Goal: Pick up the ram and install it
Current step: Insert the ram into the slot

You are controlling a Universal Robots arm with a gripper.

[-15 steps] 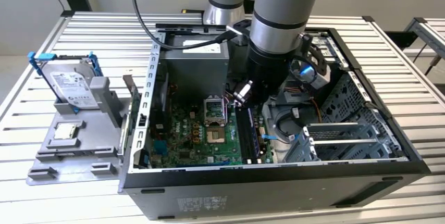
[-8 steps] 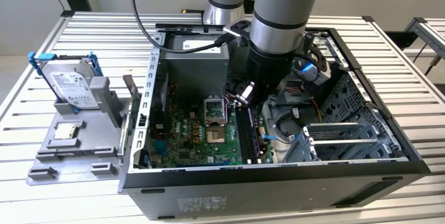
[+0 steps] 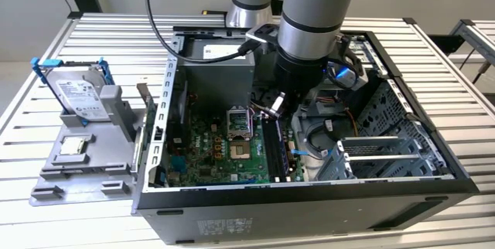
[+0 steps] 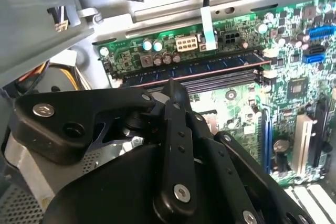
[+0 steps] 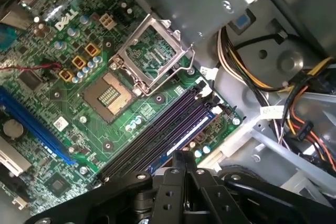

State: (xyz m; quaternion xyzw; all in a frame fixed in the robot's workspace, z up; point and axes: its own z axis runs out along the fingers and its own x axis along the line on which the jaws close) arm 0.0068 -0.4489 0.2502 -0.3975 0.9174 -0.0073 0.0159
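Inside an open computer case (image 3: 325, 208) standing on a slatted metal surface (image 3: 101, 29), with the arm (image 3: 313, 23) reaching straight down over the motherboard (image 3: 201, 145). Pictured in the exterior view with the gripper (image 3: 276, 107) low above the memory slots, between the processor socket (image 3: 238, 126) and the drive cage (image 3: 379, 150) toward the exterior view's right.

In both wrist views, fingers (image 4: 176, 129) closed tip to tip, with nothing visible between them.

Lying along the slot nearest the motherboard's edge, beside the power connectors (image 4: 231, 38): the ram (image 4: 210, 66), a blue strip dotted with dark chips. Seen in the first wrist view in the slot farthest from the socket. Just beside that stick, the closed fingertips, poised by the neighbouring empty slots (image 5: 152, 129). Touching or only close, impossible to tell. Equally unclear whether fully seated and latched.

Near the surface's edge at the exterior view's left, well apart from the case's open interior, a grey fixture (image 3: 93, 165) carrying an upright hard drive (image 3: 77, 95) in a blue-handled bracket.
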